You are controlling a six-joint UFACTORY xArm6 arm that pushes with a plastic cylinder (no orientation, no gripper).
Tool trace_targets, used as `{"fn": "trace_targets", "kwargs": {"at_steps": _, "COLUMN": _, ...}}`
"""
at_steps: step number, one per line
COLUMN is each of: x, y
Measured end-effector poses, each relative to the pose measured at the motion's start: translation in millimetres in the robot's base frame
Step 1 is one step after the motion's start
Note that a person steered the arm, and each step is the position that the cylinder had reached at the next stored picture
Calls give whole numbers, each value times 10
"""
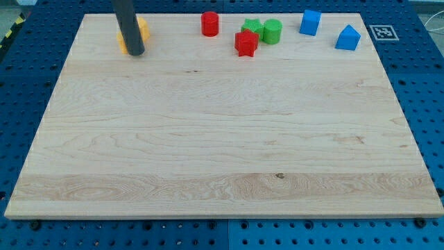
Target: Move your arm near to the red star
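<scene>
Red star [245, 43] sits near the view's top edge of the wooden table [222, 139], a little right of centre, its upper right side touching or just beside a green star-like block [252, 27] and a green cylinder [272, 31]. A red cylinder [210, 23] stands apart to its upper left. My tip [135, 53] rests at the view's top left, in front of a yellow-orange block [141, 32] whose shape is mostly hidden by the rod; whether the two touch I cannot tell. Two blue blocks lie further to the view's right: a blue cube-like block [311, 22] and a blue wedge-shaped block [348, 37]. No pincer on this rig, only the rod, so no open or closed state can be told. Judgement: the approach has not begun in any useful sense, since tip and star are well apart. To do it well, sweep toward the view's right along the bare wood just below the row of blocks, passing under the red cylinder without brushing it, and stop just short of the star's lower left side. Coming in from that side keeps the tip off the green pair. Risk: overshooting would shove the star into the greens.
</scene>
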State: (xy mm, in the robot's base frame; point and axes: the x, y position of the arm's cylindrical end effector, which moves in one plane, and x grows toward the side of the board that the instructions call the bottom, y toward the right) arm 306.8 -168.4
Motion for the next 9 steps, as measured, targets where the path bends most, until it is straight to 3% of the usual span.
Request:
{"fn": "trace_targets", "kwargs": {"at_steps": 4, "x": 152, "y": 546}}
{"fn": "trace_targets", "kwargs": {"at_steps": 6, "x": 213, "y": 1422}}
{"fn": "trace_targets", "kwargs": {"at_steps": 9, "x": 741, "y": 1492}}
